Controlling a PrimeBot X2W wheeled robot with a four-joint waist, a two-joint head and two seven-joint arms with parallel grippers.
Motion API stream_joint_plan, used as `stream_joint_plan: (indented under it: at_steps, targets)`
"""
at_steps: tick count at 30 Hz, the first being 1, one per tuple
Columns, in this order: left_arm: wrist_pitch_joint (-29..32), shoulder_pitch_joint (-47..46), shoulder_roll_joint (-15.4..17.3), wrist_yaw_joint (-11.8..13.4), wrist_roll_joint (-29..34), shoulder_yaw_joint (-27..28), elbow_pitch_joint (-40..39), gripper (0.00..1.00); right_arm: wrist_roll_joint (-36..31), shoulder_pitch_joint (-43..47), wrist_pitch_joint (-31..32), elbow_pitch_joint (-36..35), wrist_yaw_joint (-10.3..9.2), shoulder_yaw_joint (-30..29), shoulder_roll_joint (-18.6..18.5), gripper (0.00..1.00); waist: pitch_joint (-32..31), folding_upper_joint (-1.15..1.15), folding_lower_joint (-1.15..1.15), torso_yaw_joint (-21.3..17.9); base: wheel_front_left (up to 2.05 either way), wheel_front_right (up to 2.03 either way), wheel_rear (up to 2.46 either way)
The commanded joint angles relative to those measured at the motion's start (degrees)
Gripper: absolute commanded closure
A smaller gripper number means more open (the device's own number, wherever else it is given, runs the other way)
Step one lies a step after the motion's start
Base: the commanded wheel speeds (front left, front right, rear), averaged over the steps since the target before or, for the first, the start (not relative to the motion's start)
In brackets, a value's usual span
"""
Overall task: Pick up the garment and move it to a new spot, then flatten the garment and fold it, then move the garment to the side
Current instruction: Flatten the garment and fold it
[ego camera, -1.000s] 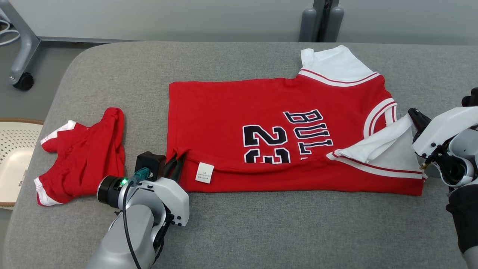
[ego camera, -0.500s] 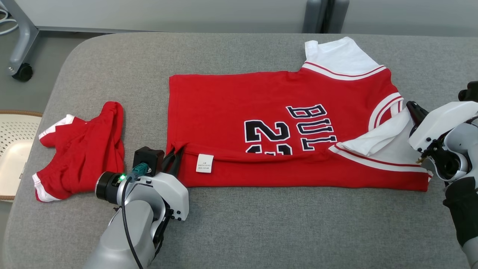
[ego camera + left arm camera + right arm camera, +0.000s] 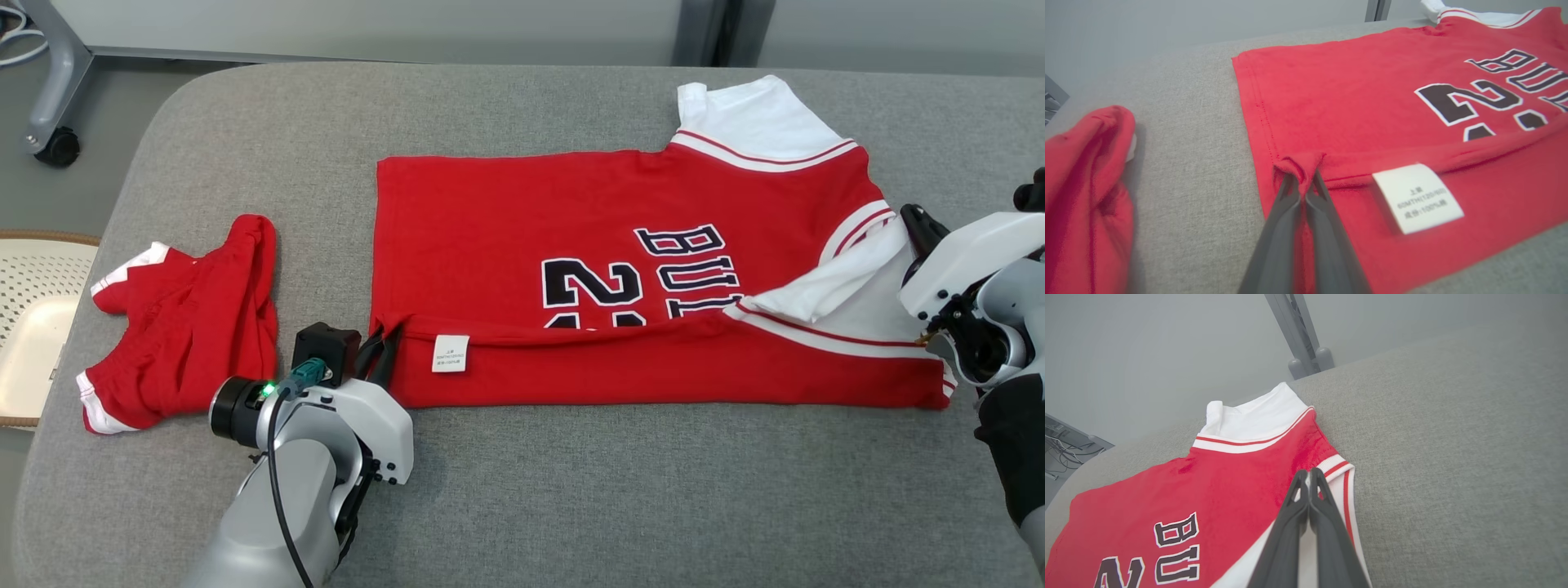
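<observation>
The garment point(image 3: 571, 212) is a red jersey with black lettering and white sleeves, lying across the grey table point(image 3: 571, 506). Its near edge is folded up over the lower part of the number, and a white label shows on the flap. My left gripper point(image 3: 384, 339) is shut on the flap's left corner, where the red cloth bunches at the gripper's tips point(image 3: 1302, 181). My right gripper point(image 3: 914, 219) is shut on the folded white sleeve at the garment's right end. In the right wrist view the right gripper point(image 3: 1308, 475) sits over the striped armhole trim of the garment point(image 3: 1241, 477).
A crumpled pair of red shorts point(image 3: 188, 327) lies on the table left of the jersey, close to my left arm. A pale perforated basket point(image 3: 33, 310) stands off the table's left edge. A wheeled frame leg point(image 3: 49, 122) is at the far left.
The head camera has shifted a little. The folded flap now covers more of the number, carried farther across the garment by both shut grippers.
</observation>
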Motion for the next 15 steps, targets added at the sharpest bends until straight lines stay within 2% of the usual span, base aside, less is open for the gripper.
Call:
stream_joint_plan:
  at_steps: [1, 2, 3, 4, 5, 6, 7, 8, 15]
  targets:
    - [-0.2, -1.2, 0.3, 0.4, -0.4, -0.1, 0.0, 1.0, 0.7, -0.9, -0.9, 0.4, 0.0, 0.4, -0.4, 1.0, 0.2, 0.0, 0.0, 0.1, 0.0, 0.0, 0.0]
    - [-0.2, -1.3, 0.3, 0.5, -0.3, -0.1, -0.1, 1.0, 1.1, -0.8, -1.1, 0.8, 0.0, 0.5, -0.2, 1.0, 0.3, 0.0, 0.0, 0.1, 0.0, 0.0, 0.0]
    - [-0.2, -1.3, 0.3, 0.7, -0.2, -0.2, -0.3, 0.91, 1.3, -0.8, -1.3, 1.0, 0.0, 0.7, -0.2, 1.0, 0.5, 0.0, 0.0, 0.1, 0.0, 0.0, 0.0]
    - [-0.2, -1.3, 0.3, 0.7, -0.1, -0.2, -0.5, 0.76, 1.5, -0.9, -1.8, 1.2, 0.0, 0.8, -0.3, 0.73, 0.6, 0.0, 0.0, 0.1, 0.0, 0.0, 0.0]
    - [-0.2, -1.2, 0.3, 0.8, -0.1, -0.2, -0.6, 0.56, 1.5, -1.0, -2.2, 1.4, 0.0, 1.0, -0.4, 0.24, 0.6, 0.0, 0.0, 0.0, 0.0, 0.0, 0.0]
    - [-0.2, -1.1, 0.3, 0.8, -0.1, -0.2, -0.7, 0.49, 1.6, -1.1, -2.6, 1.7, 0.0, 1.3, -0.5, 0.0, 0.7, 0.0, 0.0, 0.0, 0.0, 0.0, 0.0]
    - [-0.2, -1.1, 0.3, 1.1, 0.0, -0.1, -0.9, 0.1, 1.9, -1.1, -2.8, 1.8, 0.0, 1.8, -0.3, 0.0, 0.7, 0.0, 0.0, 0.0, 0.0, 0.0, 0.0]
    - [-0.2, -1.1, 0.3, 1.5, 0.0, 0.2, -1.2, 0.0, 2.1, -1.2, -2.9, 1.9, 0.0, 2.2, -0.4, 0.0, 0.8, 0.0, 0.0, 0.0, 0.0, 0.0, 0.0]
    - [-0.2, -1.2, 0.3, 1.5, 0.3, 1.0, -0.4, 0.0, 3.8, -1.2, -5.7, 2.8, 0.0, 2.8, -1.5, 0.0, -0.3, 0.0, 0.0, 0.1, 0.0, 0.0, 0.0]
